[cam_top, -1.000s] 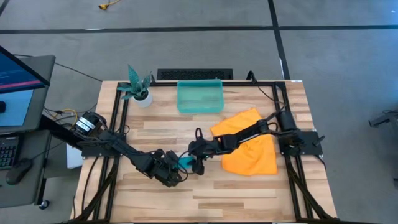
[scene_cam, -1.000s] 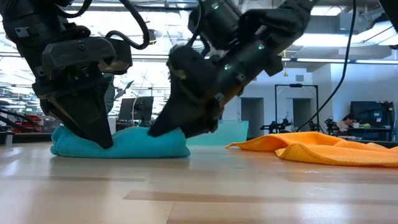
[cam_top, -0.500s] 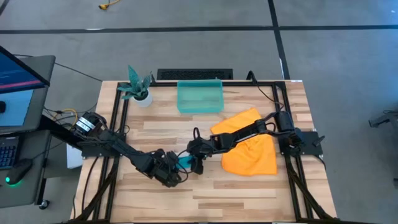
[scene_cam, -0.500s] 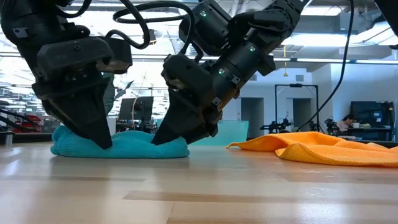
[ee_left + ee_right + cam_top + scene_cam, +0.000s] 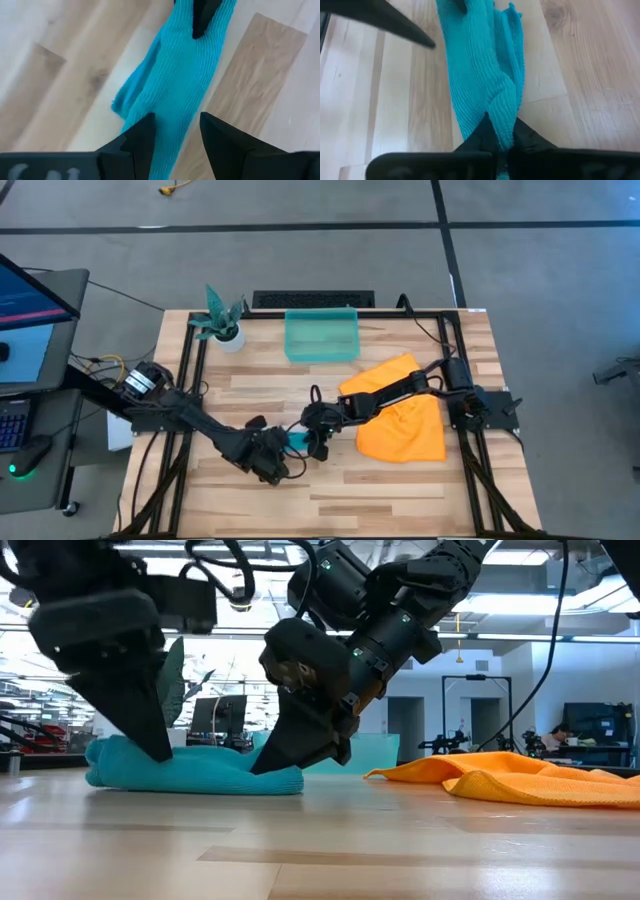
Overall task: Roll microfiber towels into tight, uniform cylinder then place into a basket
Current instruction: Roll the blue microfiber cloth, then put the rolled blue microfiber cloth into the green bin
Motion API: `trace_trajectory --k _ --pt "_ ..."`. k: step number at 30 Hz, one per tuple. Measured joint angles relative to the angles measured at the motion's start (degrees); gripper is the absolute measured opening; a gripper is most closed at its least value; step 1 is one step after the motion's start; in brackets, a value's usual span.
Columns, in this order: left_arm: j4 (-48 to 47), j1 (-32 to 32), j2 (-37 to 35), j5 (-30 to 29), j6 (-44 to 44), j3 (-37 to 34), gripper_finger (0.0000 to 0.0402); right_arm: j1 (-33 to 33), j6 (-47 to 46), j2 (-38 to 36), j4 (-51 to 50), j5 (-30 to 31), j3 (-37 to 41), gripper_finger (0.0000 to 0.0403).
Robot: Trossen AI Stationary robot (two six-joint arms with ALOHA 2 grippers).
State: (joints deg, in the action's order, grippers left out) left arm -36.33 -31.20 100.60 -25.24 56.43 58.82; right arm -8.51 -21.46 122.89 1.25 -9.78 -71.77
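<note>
The rolled-up teal towel (image 5: 195, 770) lies on the table (image 5: 400, 490) near the front middle, w/ the right gripper (image 5: 499, 136) pinched tight on one end & the left gripper (image 5: 176, 131) partly open over the other end, the basket (image 5: 321, 336) sits well apart at the back.

left gripper (image 5: 175, 131): fingers parted, pointing down | right gripper (image 5: 500, 134): pinched tight, tilted down
</note>
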Motion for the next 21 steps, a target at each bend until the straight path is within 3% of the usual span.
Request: trace_trajectory --k 6,13,17,21 --pt "-13.03 -4.74 -1.01 -4.87 5.62 3.00 0.0152 0.00 -0.52 -0.59 -2.05 0.05 0.13 0.0033" --pt "-27.13 -13.08 -8.09 -14.84 24.71 1.01 0.0138 0.00 0.53 -0.61 -2.79 0.20 0.09 0.0026" --pt "-26.46 -16.18 -12.33 -19.98 30.60 -3.25 0.0124 0.02 0.91 -0.63 -3.39 0.38 -0.38 0.0028" --pt "-21.44 -16.39 -14.38 -20.43 31.21 -8.63 0.0108 0.00 2.19 -2.26 -5.10 0.99 -0.30 0.0027"
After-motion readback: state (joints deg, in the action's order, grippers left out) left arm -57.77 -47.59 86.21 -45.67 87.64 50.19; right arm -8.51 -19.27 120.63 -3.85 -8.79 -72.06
